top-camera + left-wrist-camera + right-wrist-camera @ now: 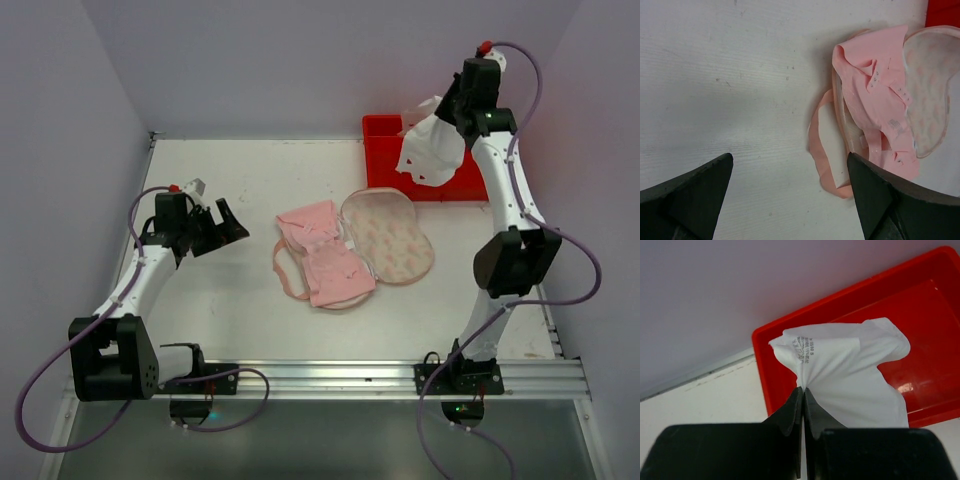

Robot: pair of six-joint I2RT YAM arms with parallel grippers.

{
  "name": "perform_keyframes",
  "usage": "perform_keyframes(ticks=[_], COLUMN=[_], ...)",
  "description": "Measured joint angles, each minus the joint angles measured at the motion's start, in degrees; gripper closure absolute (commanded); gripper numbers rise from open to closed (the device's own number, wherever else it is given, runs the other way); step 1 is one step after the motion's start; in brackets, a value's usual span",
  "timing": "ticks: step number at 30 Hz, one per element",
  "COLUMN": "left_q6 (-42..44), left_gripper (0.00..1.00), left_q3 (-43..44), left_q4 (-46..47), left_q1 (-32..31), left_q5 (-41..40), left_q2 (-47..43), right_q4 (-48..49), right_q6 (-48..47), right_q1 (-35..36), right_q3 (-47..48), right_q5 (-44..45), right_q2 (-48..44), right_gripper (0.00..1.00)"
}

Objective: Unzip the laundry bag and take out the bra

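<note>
The laundry bag lies unzipped and spread open mid-table; its cream, pink-printed flap (392, 236) faces up and shows in the left wrist view (932, 80). The pink bra (322, 252) lies on the bag's other half, the bag's strap loop (818, 150) spilling onto the table. My left gripper (226, 226) is open and empty, left of the bra and apart from it; in its wrist view (789, 161) the strap lies by the right finger. My right gripper (448, 108) is shut on a white cloth (850, 370) with printed text and holds it hanging over the red tray (771, 370).
The red tray (382, 130) stands at the back right against the wall. White walls close the table at the back and sides. A metal rail (330, 378) runs along the near edge by the arm bases.
</note>
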Motion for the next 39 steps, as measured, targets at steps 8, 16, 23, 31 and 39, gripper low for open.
perform_keyframes(ticks=[8,16,23,31,39], left_q6=[0.00,0.00,0.00,0.02,0.39], left_gripper=[0.00,0.00,0.00,0.00,0.00], left_q3=[-0.02,-0.11,-0.11,-0.11,-0.11], left_q4=[0.00,-0.02,-0.02,-0.02,-0.07], left_q1=[0.00,0.00,0.00,0.00,0.00], left_q5=[-0.02,-0.02,-0.02,0.00,0.00], left_q2=[0.87,1.86,2.14,2.19,2.95], right_q4=[1.09,5.90,11.32,17.86,19.47], right_q6=[7.45,20.57,28.92,31.52,35.52], right_q1=[-5.42,-7.10,-7.32,-7.30,-7.28], right_q3=[-0.09,-6.21,-23.98,-24.55,-18.64], right_q5=[1.14,5.03,9.73,12.74,12.35], right_q2=[9.05,9.20,2.99,-3.34,2.23], right_gripper=[1.00,1.00,1.00,1.00,1.00])
